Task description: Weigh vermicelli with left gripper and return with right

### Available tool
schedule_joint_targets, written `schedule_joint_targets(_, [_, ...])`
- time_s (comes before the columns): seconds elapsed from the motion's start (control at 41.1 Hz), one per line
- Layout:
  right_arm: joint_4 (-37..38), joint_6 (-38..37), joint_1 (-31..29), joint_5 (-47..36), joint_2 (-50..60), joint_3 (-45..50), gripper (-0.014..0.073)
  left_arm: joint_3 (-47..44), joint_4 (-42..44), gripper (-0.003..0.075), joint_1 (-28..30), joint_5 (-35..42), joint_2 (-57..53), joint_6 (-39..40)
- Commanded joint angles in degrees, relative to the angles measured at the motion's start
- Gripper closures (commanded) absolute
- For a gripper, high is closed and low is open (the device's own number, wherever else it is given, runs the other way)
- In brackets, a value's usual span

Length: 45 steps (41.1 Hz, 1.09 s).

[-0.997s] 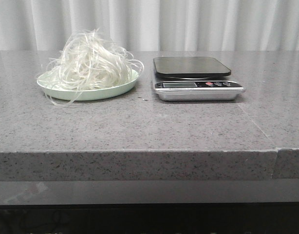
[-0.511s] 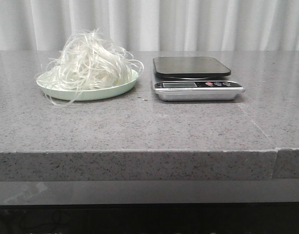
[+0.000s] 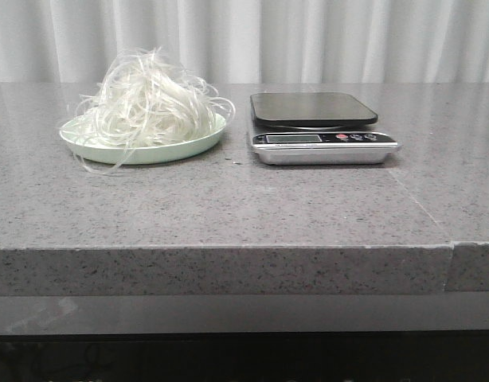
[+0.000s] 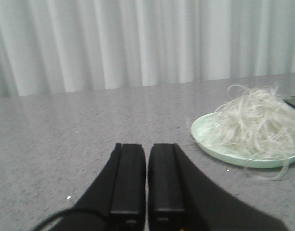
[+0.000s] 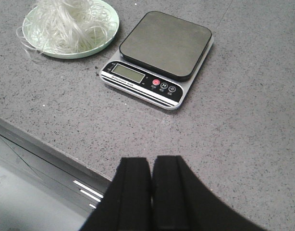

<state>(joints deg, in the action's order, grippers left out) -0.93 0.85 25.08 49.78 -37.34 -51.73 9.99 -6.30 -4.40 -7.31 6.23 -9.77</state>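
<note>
Grey speckled stone countertop [image 3: 228, 207]; pleated white curtain [image 3: 308, 40] behind, apparently.

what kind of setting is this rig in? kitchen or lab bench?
Likely a mock kitchen counter: a speckled grey stone-look countertop, a digital kitchen scale and vermicelli on a pale green plate. The plain white curtain behind suggests a staged setup.

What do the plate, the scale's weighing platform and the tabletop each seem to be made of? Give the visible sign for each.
Plate: probably plastic or melamine; even pale green, soft sheen.
Weighing platform: a dark slab with rounded corners, perhaps glass or plastic; unclear which.
Tabletop: looks like polished speckled grey stone or a stone-look composite; faint reflections.
</note>
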Motion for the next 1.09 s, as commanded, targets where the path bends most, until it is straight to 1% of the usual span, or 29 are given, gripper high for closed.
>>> schedule_joint_targets(0.0, [0.5,0.0,-0.3,-3.2,0.1,-1.3,0.0431,-3.9,-0.3,0.0575,3.0,7.3,-4.2,0.1])
schedule_joint_targets(0.097, [0.5,0.0,-0.3,-3.2,0.1,-1.3,0.0431,-7.8,-0.3,0.0575,4.6,8.5,-7.9,0.1])
schedule_joint_targets(0.195, [0.5,0.0,-0.3,-3.1,0.1,-1.3,0.0431,-10.7,-0.8,0.0575,4.6,12.8,-7.7,0.1])
schedule_joint_targets(0.243, [0.5,0.0,-0.3,-3.1,0.1,-1.3,0.0431,-10.4,-0.8,0.0575,4.6,11.1,-7.7,0.1])
schedule_joint_targets(0.365, [0.5,0.0,-0.3,-3.2,0.1,-1.3,0.0431,-10.5,-0.8,0.0575,4.6,10.6,-7.7,0.1])
schedule_joint_targets(1.07, [0.5,0.0,-0.3,-3.2,0.1,-1.3,0.0431,-10.5,-0.8,0.0575,4.6,10.6,-7.6,0.1])
